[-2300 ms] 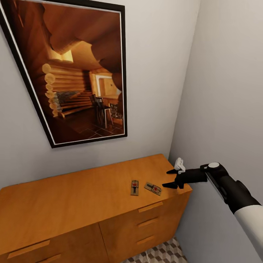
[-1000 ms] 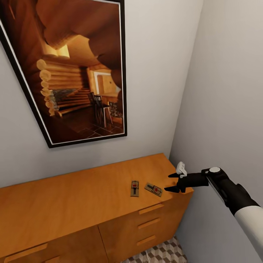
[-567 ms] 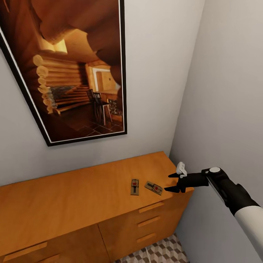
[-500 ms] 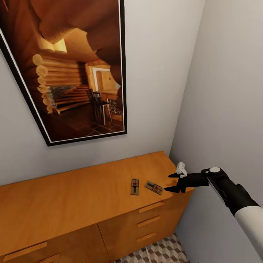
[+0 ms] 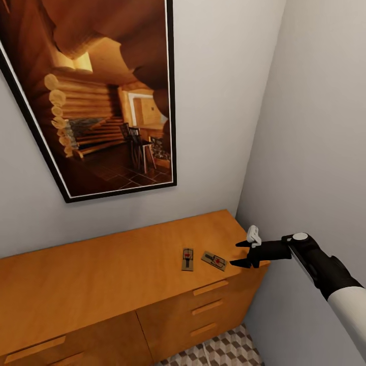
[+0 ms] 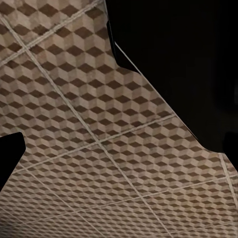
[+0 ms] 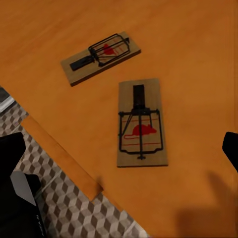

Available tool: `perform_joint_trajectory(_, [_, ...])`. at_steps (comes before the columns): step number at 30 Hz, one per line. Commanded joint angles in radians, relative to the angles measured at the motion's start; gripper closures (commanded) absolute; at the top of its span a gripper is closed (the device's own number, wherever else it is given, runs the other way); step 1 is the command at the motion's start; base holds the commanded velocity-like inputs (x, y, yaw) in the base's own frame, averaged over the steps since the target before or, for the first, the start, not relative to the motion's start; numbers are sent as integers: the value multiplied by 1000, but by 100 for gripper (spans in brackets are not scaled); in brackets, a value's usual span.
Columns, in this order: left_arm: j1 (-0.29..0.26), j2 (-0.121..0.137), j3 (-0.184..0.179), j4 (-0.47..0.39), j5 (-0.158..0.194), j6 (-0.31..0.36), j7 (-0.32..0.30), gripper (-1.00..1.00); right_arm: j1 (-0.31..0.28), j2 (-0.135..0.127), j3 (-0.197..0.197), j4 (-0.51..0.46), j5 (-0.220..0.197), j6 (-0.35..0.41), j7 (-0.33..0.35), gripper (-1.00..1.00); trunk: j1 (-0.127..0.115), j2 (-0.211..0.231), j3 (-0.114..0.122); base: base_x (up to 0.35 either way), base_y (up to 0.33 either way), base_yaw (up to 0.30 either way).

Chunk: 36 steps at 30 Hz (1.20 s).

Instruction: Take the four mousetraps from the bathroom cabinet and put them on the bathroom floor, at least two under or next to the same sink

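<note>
I see my right hand (image 5: 239, 254) open beside two mousetraps (image 5: 213, 262) (image 5: 187, 260) on the cabinet (image 5: 101, 274); corner walls (image 5: 315, 127) close; left hand's state unclear.

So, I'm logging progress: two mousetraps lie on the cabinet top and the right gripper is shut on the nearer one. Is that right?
Not quite. Two mousetraps do lie on the cabinet top, but the right gripper is open and holds nothing. The head view shows it beside the nearer mousetrap, apart from it; the other mousetrap lies just beyond.
</note>
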Motion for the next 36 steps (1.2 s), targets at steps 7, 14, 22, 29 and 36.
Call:
perform_joint_trajectory(7, [-1,-1,-8,2,8,-6,2,-100,-1,0,2,-1,1,10,-27,-100,0,-2,-2,0,0,0])
perform_joint_trajectory(14, [-1,-2,-8,2,8,-7,1,-100,-1,1,2,-1,1,8,-45,-100,0,-2,-2,3,1,0])
perform_joint_trajectory(22, [-1,-2,-8,2,8,-10,0,-100,-1,1,3,-1,1,6,-50,-100,0,-2,-2,114,112,0])
perform_joint_trajectory(29, [-1,-2,-8,2,8,-11,-2,-100,-1,2,4,-1,1,5,-50,-100,0,-2,-2,117,125,0])
perform_joint_trajectory(36, [-1,-2,-8,3,8,-12,-3,-100,-1,3,4,-1,1,5,-50,-100,0,-2,-2,25,27,0])
